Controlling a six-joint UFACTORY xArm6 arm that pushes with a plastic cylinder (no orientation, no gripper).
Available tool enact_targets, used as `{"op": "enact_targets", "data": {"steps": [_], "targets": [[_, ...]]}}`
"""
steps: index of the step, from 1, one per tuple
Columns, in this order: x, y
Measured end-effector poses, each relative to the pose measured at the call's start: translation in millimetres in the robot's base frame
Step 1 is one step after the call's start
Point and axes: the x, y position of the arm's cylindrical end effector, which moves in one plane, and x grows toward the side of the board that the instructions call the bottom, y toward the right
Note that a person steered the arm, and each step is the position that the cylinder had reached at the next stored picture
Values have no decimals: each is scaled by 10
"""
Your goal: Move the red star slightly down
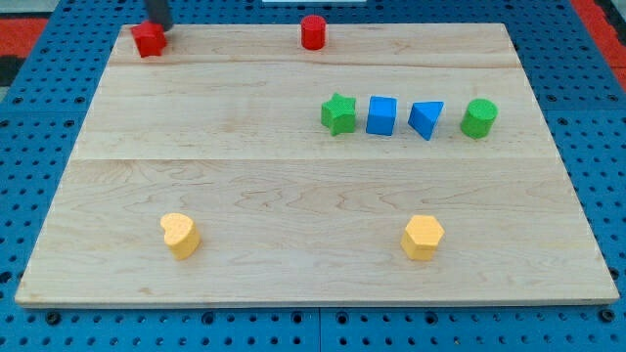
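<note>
My tip [160,26] is at the top left corner of the wooden table [293,196], touching the upper right side of the red star [149,40]; it is a bare rod with nothing that opens or closes. A red cylinder [312,32] stands at the top edge, while a green star [338,113], blue cube [381,115], blue triangular block [425,119] and green cylinder [479,117] line up toward the right edge. A yellow heart [180,235] and yellow hexagon [423,237] sit near the bottom edge.

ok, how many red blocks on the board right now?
2. The red star block sits at the wooden board's top-left corner, with my tip at its upper right edge. The red cylinder block stands at the top edge near the middle. None appear hidden.
</note>
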Motion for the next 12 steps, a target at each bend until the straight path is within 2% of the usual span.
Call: {"op": "enact_targets", "data": {"steps": [1, 2, 5, 7, 8, 9, 10, 11, 12], "targets": [[71, -328], [313, -375], [1075, -210], [753, -623], [355, -515], [252, -134], [475, 211], [732, 219], [681, 42]]}}
